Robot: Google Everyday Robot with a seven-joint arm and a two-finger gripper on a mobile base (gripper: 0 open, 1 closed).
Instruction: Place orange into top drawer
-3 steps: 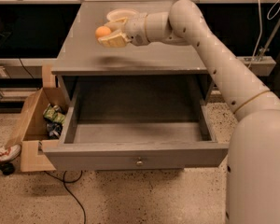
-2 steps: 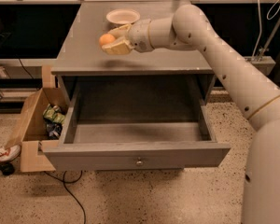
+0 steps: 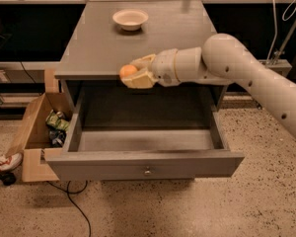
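The orange (image 3: 128, 70) is held between the cream fingers of my gripper (image 3: 133, 72). The gripper is shut on it and hangs just past the front edge of the grey cabinet top (image 3: 93, 48), above the back of the open top drawer (image 3: 143, 164). The drawer is pulled far out; its inside is bare grey wood and its front panel carries one small metal knob (image 3: 147, 171). My white arm (image 3: 237, 68) reaches in from the right.
A shallow white bowl (image 3: 130, 19) stands at the back of the cabinet top. A brown cardboard box (image 3: 37, 132) with packets in it sits on the floor to the left of the drawer. A black cable (image 3: 74, 206) lies on the speckled floor. A shoe (image 3: 2, 164) is at the far left.
My gripper has carried the orange from over the cabinet top forward and down, past the front edge, to above the open drawer. The bowl stands uncovered now.
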